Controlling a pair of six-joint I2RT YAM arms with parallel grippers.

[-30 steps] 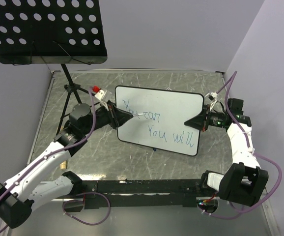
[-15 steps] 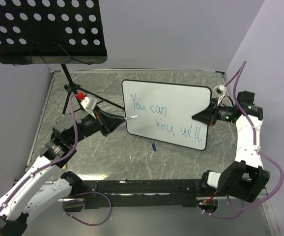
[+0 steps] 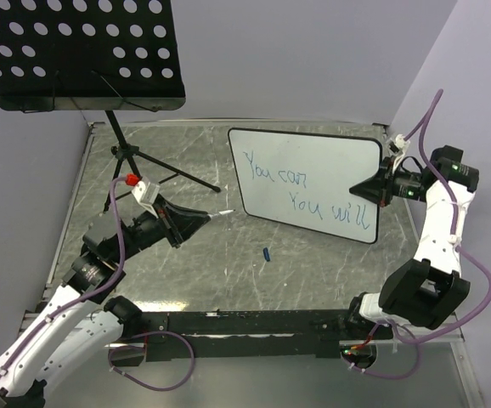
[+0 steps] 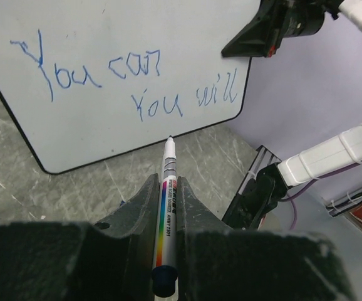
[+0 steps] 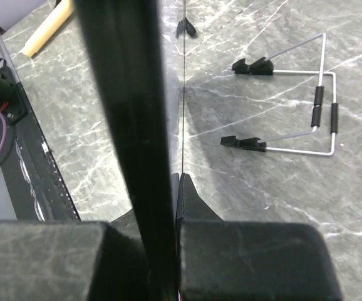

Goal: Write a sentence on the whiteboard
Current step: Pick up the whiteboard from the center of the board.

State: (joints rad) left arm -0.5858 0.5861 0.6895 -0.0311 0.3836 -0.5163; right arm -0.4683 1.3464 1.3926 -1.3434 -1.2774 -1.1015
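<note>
whiteboard (image 3: 313, 161) shifted right; left tool (image 3: 199, 219), marker (image 4: 166, 207) withdrawn leftward

Right wrist view: the whiteboard (image 5: 131, 125) lies edge-on as a blurred dark band, written face hidden. Left wrist view: its upper part is cut off. Top view: a blue speck (image 3: 267, 253) on the table (image 3: 313, 272) is too small to identify.

Robotics lab cell: marbled table (image 3: 228, 268), plain lilac walls (image 3: 296, 59), black mounting rail (image 3: 245, 323).
</note>
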